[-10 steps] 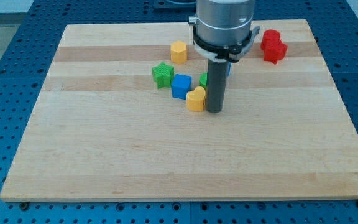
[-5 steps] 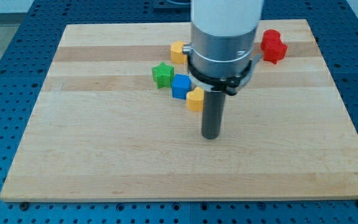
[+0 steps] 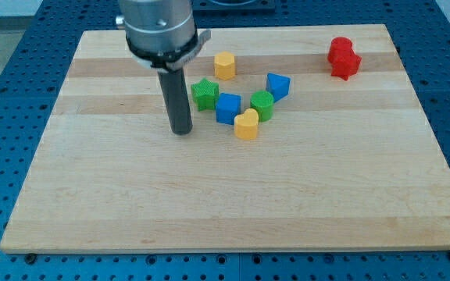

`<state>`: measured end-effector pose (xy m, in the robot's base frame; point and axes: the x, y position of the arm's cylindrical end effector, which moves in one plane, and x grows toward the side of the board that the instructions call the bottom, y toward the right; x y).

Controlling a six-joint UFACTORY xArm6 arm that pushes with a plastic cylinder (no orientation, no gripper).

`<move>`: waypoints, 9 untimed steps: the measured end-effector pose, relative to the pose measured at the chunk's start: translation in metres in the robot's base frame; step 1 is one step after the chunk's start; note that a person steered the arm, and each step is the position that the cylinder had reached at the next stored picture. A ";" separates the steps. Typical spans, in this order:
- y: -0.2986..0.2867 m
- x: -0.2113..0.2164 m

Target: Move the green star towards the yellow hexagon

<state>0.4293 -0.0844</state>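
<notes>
Our tip has no jaws; it stands at seven o'clock of the green star, apart. The yellow hexagon lies at one o'clock; push not begun.

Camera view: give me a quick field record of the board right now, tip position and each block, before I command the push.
tip: my tip on the board, to the view's left of and below the green star, apart from it
target: yellow hexagon, up-right of the star
cluster: blue cube beside the star; yellow block; green block; second blue block
far block: red block, view's top right
</notes>
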 end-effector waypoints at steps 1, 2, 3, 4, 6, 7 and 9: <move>0.000 -0.022; 0.000 -0.025; 0.000 -0.025; 0.001 -0.023; 0.010 -0.027; 0.010 -0.033; 0.010 -0.036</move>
<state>0.3938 -0.0745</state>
